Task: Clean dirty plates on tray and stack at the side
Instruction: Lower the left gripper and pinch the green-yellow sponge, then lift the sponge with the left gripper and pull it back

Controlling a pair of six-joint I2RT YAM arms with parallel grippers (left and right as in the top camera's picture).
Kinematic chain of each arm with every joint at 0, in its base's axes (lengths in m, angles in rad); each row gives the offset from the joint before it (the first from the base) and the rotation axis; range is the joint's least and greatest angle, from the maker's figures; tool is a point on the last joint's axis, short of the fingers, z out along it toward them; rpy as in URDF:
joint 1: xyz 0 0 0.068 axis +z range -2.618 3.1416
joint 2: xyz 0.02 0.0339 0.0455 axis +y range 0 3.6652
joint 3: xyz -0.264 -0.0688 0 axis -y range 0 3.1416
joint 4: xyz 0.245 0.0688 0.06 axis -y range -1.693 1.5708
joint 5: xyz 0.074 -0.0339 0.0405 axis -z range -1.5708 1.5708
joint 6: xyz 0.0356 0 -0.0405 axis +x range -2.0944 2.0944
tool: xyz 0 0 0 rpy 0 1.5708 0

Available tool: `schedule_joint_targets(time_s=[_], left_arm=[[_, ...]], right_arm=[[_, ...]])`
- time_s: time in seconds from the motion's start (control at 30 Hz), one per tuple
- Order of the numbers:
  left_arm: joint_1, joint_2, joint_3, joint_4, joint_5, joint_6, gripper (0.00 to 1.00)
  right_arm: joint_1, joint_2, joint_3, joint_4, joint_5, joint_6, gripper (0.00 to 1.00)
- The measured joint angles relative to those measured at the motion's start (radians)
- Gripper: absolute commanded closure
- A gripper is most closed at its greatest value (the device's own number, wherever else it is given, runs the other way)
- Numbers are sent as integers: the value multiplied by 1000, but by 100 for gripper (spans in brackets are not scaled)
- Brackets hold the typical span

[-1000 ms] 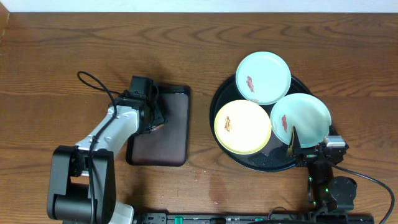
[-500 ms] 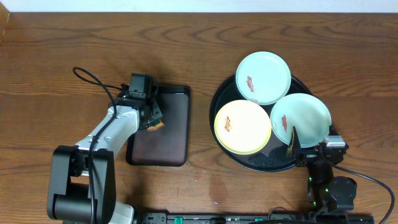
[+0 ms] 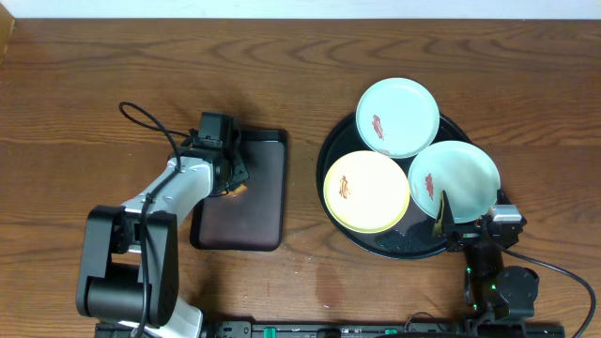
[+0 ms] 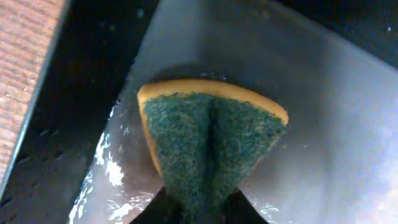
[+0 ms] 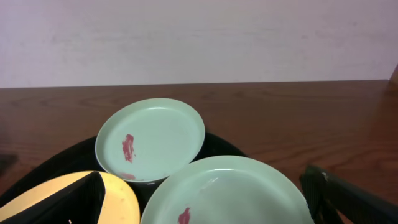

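Three plates lie on the round black tray (image 3: 331,150): a mint plate (image 3: 397,116) at the back, a yellow plate (image 3: 366,191) at the front left and a second mint plate (image 3: 454,180) at the front right. Each bears a red-brown smear. My left gripper (image 3: 233,188) is over the rectangular tray, shut on an orange sponge (image 4: 211,137) whose green scouring face is creased between the fingers (image 4: 245,213). My right gripper (image 5: 205,211) stands open at the round tray's near edge, its fingers either side of the front mint plate (image 5: 230,193).
The small rectangular black tray (image 3: 246,221) lies left of the round one, and its bottom (image 4: 323,124) looks wet. Dark wood tabletop (image 3: 94,103) surrounds both trays. A cable (image 3: 141,117) loops off the left arm.
My left jaws have closed on the sponge, pinching it into a fold. The left arm shifted slightly over the rectangular tray. The right arm and the plates have not moved.
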Motion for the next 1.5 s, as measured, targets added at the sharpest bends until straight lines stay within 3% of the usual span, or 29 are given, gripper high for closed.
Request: schedule_joint_targets(time_s=[0.27, 0.63, 0.77, 0.93, 1.23, 1.5], left_arm=[[0, -65, -6, -33, 5, 1, 92], [0, -495, -6, -97, 78, -8, 92], [0, -570, -6, -133, 95, -11, 93], [0, -535, -9, -149, 101, -19, 92], [0, -262, -63, -148, 101, -22, 93], [0, -457, -34, -169, 149, -1, 93]], right_arm=[[0, 0, 0, 0, 0, 0, 1], [0, 0, 0, 0, 0, 0, 1], [0, 0, 0, 0, 0, 0, 1], [0, 0, 0, 0, 0, 0, 1], [0, 0, 0, 0, 0, 0, 1], [0, 0, 0, 0, 0, 0, 1]])
